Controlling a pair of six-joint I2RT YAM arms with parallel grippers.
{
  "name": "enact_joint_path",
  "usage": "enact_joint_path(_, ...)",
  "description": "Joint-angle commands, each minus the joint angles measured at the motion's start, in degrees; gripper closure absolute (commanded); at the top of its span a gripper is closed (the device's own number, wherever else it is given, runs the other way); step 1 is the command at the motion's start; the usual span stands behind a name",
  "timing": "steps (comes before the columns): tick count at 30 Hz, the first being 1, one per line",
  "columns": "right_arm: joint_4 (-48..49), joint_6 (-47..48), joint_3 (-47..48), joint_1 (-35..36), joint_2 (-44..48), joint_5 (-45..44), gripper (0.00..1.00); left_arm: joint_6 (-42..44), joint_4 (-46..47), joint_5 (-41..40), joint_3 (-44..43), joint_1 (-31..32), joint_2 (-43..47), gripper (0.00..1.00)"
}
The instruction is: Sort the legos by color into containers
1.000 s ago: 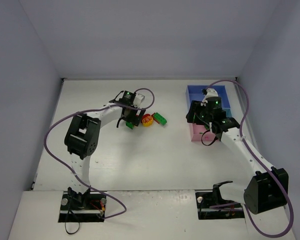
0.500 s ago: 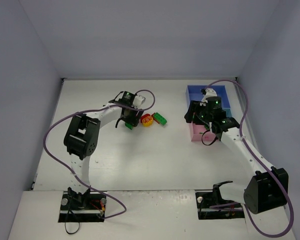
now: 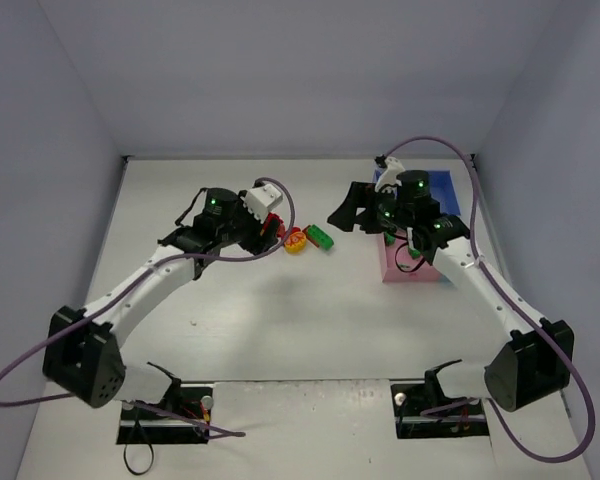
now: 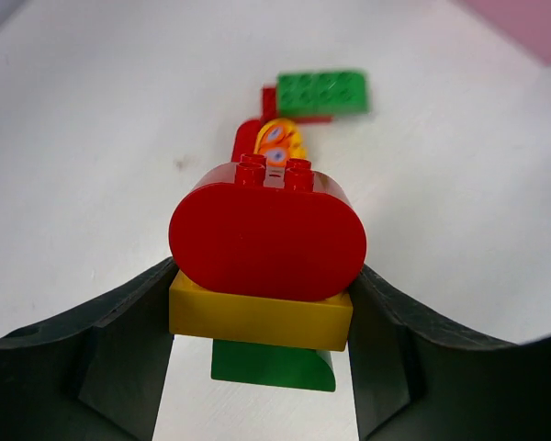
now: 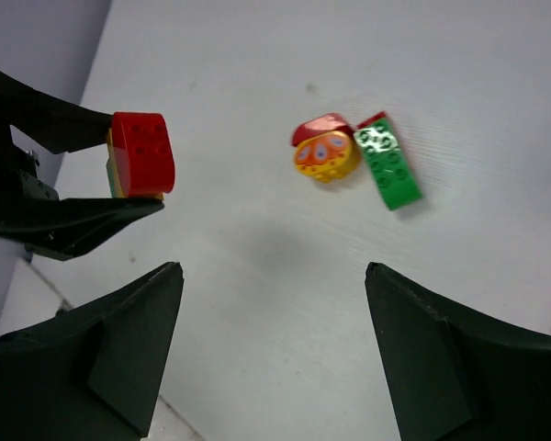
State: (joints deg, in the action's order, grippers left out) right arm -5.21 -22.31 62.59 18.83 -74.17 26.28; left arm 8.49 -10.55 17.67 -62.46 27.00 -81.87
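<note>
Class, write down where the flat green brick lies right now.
In the top view, the flat green brick lies on the table, just right of the orange rounded piece and left of the pink compartment.

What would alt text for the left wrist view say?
The left end effector holds a stack of legos: red over yellow over green. Beyond, on the white table, lie a green brick and an orange piece.

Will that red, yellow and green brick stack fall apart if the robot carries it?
Probably not: the stack looks like stiff plastic pieces pressed together. The left gripper seems to pinch around the yellow layer, so a bump might pop the red top off.
</note>
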Motion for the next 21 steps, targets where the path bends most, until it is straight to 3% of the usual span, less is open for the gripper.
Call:
enact_joint_path(1,3.4,-4.2,4.7,3.4,-2.0,6.8,0.22,3.5,6.8,6.4,1.3,2.0,8.4,0.82)
enact_joint_path(10,12.2,-12.6,7.5,9.1,-5.0,12.3,0.21,4.9,5.0,7.6,3.0,6.0,17.3,0.82)
enact_joint_path(21,15.0,-13.9,8.5,12.8,-7.0,13.5,0.22,6.4,4.5,6.0,2.3,7.7,16.5,0.82)
